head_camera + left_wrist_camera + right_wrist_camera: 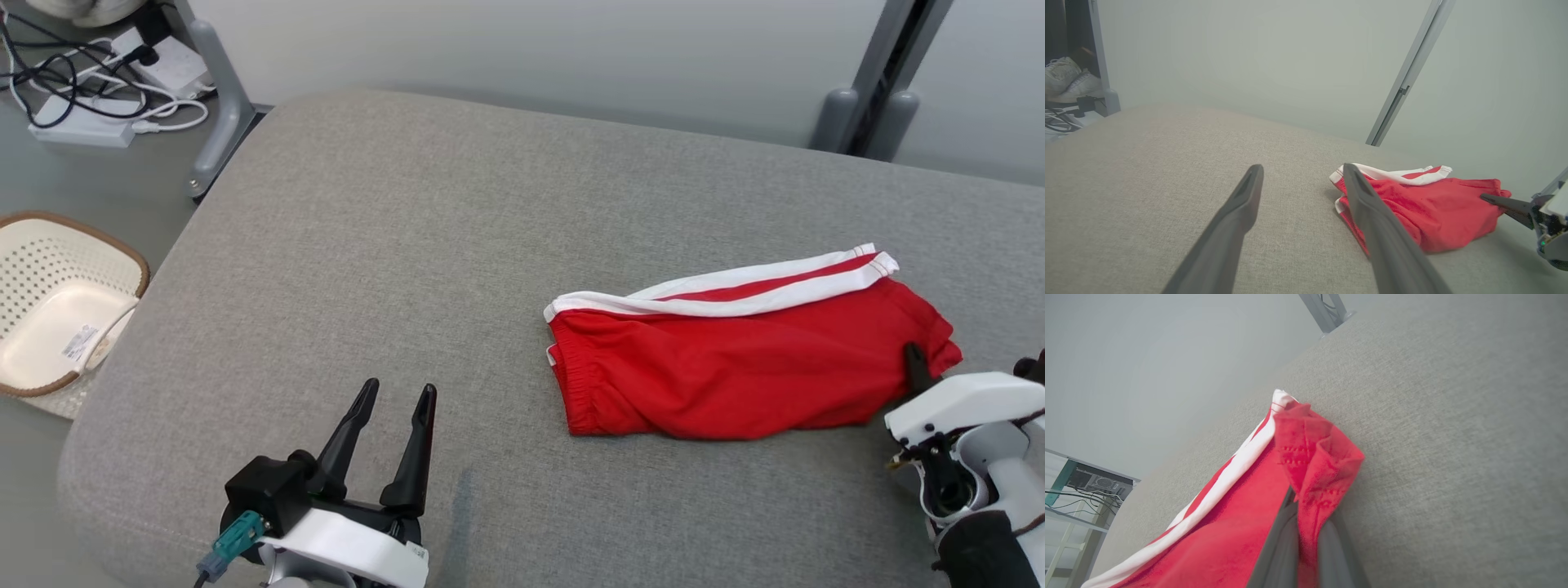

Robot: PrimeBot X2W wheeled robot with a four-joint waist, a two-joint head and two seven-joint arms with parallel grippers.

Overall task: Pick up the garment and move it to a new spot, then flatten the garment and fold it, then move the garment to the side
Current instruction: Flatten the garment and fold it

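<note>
Two pincers are at a grey fabric-covered bench (408, 245). A pair of red shorts (735, 367) with white stripes along one side lies on the right half of the bench. It is mostly flat and stretched from left to right. Its gathered waistband is at the left end and its striped edge is on the far side.

The right pincer (913, 354) comes in from the right edge of the head view on a white wrist. It is clenched on the right end of the shorts. In the right wrist view, a bunched fold of red hem is pinched between the two dark fingers (1286, 543) and rises above them, hiding their tips. The rest of the cloth trails away along the bench.

The left pincer (400, 385) sits at the near left of the bench and points toward the far side. It is released, its fingers spread with nothing between them. It is well apart from the shorts, which lie to its right.

On the floor to the left of the bench is a cream perforated basket (49, 245) with a brown rim. Farther off in the left corner, black and white cables (73, 82) lie tangled over white power strips beside a grey metal leg (219, 106). A pale wall runs behind the bench.
</note>
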